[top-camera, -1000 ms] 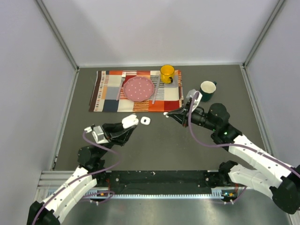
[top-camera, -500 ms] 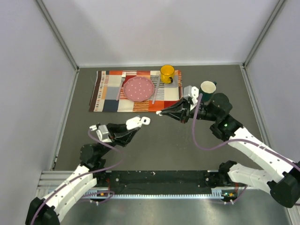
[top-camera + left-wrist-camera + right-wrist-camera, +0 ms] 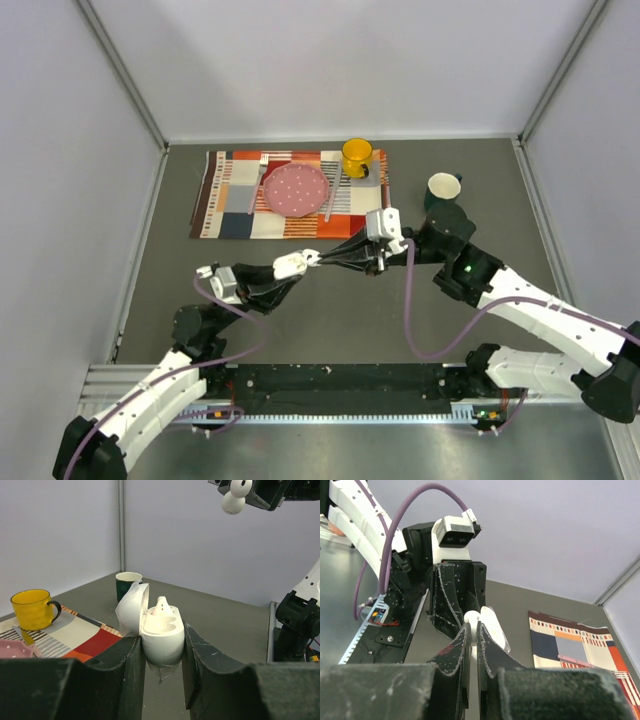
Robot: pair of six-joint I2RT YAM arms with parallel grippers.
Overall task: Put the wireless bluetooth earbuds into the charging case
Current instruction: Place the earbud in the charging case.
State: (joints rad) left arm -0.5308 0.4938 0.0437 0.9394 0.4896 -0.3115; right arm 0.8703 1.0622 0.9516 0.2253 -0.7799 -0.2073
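A white charging case (image 3: 160,635) stands upright between the fingers of my left gripper (image 3: 162,641), which is shut on it. Its lid (image 3: 131,607) hangs open to the left, and one earbud (image 3: 161,606) sits in a socket. The top view shows the left gripper (image 3: 295,265) at mid table with the case (image 3: 290,265). My right gripper (image 3: 321,257) meets it from the right, shut on a white earbud (image 3: 472,616). From the left wrist view this earbud (image 3: 232,501) hangs above and to the right of the case, not touching it.
At the back lies a patchwork placemat (image 3: 225,200) carrying a pink plate (image 3: 295,188), cutlery and a yellow mug (image 3: 357,156). A dark green cup (image 3: 443,187) stands to the mat's right, behind the right arm. Grey walls close off the table on three sides.
My right gripper has swung left with the earbud, from near the green cup to right beside the case. The left gripper has barely moved with the case.
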